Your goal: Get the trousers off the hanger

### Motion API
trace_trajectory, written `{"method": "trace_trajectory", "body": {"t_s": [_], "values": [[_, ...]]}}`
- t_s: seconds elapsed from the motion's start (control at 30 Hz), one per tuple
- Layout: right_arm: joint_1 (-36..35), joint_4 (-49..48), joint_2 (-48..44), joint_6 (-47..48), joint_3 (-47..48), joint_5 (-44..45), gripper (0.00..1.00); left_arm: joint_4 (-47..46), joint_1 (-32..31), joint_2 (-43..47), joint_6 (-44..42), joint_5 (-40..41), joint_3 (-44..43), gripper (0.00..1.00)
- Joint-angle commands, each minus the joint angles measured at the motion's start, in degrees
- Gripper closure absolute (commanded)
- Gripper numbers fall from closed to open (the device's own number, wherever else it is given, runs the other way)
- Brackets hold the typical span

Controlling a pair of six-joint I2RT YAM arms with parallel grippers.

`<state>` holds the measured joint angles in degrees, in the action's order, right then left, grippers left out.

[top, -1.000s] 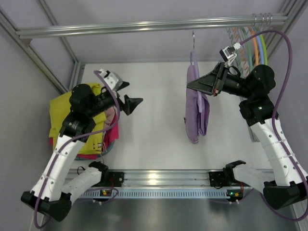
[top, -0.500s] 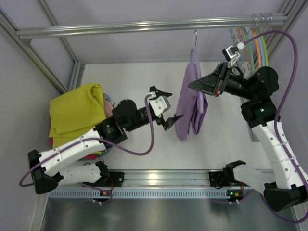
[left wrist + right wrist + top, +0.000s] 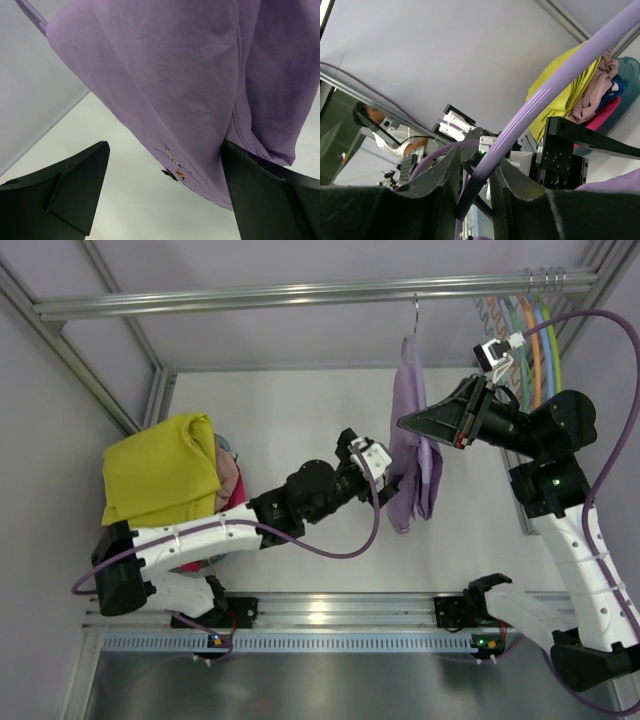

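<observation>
**Lilac trousers hang on the rail, one arm on each side**

The lilac trousers [image 3: 412, 440] hang a little right of centre in the top view. They are draped over a purple hanger [image 3: 545, 95], whose hook is on the metal rail [image 3: 300, 295] across the upper part of the frame.

From the right, the right gripper [image 3: 405, 423] reaches the top of the cloth. In its wrist view the jaws are closed on the hanger's slanting bar, which passes between the two fingers [image 3: 445, 175].

The left gripper [image 3: 383, 472] comes in from lower left, level with the lower half of the trousers. Its wrist view shows the jaws spread wide and holding nothing. The cloth hangs above and between them, and its hem dips beside the right-hand finger [image 3: 260, 190]. Whether that finger touches the cloth cannot be told.

The yellow trousers [image 3: 160, 475] lie folded on top of a pile of clothes [image 3: 232, 485] at the left edge of the white table [image 3: 300, 420], well apart from the hanger.
</observation>
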<state>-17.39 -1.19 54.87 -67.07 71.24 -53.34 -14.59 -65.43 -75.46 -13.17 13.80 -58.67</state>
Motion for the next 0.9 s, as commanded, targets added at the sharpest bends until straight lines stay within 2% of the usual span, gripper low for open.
{"method": "trace_trajectory", "body": {"t_s": [0.0,0.17,0.5,0.67,0.77,0.87], "values": [[-0.81,-9.36,-3.54,2.12,2.68,1.57,1.0,-7.47,-0.14,1.63,3.23,0.01,0.75,0.02],[-0.81,-8.92,-4.42,2.64,1.62,1.84,1.0,-7.38,-0.31,4.88,6.93,-6.94,3.82,0.02],[-0.81,-10.41,-4.34,1.15,1.35,2.37,1.0,-7.38,-3.03,5.41,8.6,-4.14,6.47,0.02],[-0.81,-10.15,-4.51,1.06,1.27,2.28,1.0,-8.79,-8.83,4.45,6.93,2.87,7.26,0.02],[-0.81,-9.8,-4.6,1.15,1.27,2.1,1.0,-8.88,-9.01,2.52,7.55,9.28,6.47,0.02],[-0.81,-9.8,-4.51,0.98,1.62,2.01,1.0,-8.96,-8.84,0.67,6.23,12.29,5.85,0.02]]}}
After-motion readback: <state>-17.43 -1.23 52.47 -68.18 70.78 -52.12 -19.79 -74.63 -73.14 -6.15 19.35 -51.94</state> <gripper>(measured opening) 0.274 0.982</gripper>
